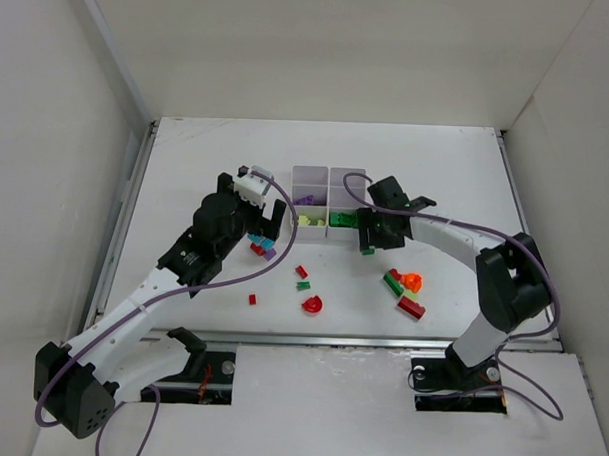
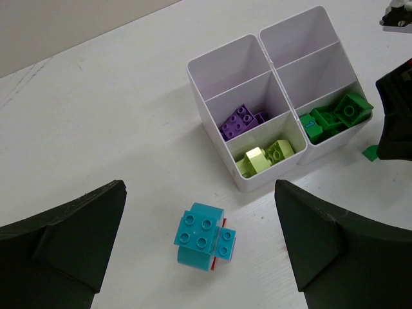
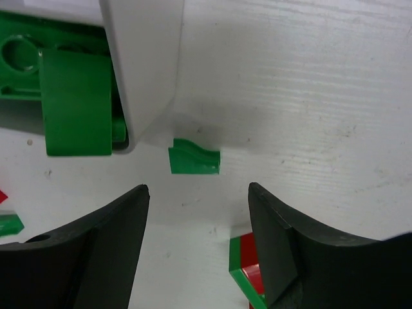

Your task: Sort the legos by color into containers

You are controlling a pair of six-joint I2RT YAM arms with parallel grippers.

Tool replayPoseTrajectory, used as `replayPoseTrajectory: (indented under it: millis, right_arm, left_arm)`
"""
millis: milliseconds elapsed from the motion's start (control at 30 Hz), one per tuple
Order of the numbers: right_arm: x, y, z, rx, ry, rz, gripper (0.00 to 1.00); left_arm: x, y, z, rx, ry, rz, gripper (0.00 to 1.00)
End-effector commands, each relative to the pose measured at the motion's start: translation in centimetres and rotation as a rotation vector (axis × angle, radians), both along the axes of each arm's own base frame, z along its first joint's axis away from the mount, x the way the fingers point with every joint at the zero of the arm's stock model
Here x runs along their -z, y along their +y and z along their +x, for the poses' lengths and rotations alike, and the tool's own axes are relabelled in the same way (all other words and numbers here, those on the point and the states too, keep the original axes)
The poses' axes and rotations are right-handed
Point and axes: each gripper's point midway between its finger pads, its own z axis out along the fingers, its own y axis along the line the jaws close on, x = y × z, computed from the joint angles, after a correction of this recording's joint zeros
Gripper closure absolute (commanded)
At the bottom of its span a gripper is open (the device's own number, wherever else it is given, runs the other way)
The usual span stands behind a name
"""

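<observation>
1. The right pincer [image 3: 198, 193] stands open and empty over a small green piece [image 3: 194, 158]. The piece lies flat on the worktop [image 3: 309, 96], just off the tray's [image 3: 145, 64] near right corner.
2. Its longer side runs across the gap, finger to finger. The right arm is plainly the nearer one.
3. The tray wall crowds it on the far-left, and bare worktop opens to the right. A red-and-green brick [image 3: 248, 273] sits close on the near side.
4. The left pincer [image 2: 199, 206] gapes wide above a cyan brick [image 2: 201, 237], near-left of the tray.
</observation>
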Motion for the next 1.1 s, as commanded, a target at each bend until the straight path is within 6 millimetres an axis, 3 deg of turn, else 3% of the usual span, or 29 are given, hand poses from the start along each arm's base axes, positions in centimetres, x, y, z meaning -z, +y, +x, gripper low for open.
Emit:
replayPoseTrajectory:
  millis: [0, 233, 667, 1067]
  right_arm:
    - [-0.6, 1.5, 2.2, 0.020, -0.091, 0.039, 0.32]
    - [0.1, 0.9, 2.9, 0.060, -0.111, 0.009, 0.41]
    - [3.0, 1.2, 1.0, 0.045, -0.042, -0.023, 0.41]
    - [3.7, 1.0, 1.7, 0.059, -0.056, -0.048, 0.50]
  left_arm:
    - [-1.8, -0.1, 0.0, -0.001, -0.056, -0.054, 0.00]
    - [-1.8, -0.1, 0.0, -0.001, -0.056, -0.054, 0.00]
    - [-1.8, 0.1, 0.1, -0.010, -0.057, -0.052, 0.00]
    - [-1.8, 0.1, 0.1, -0.010, -0.057, -0.052, 0.00]
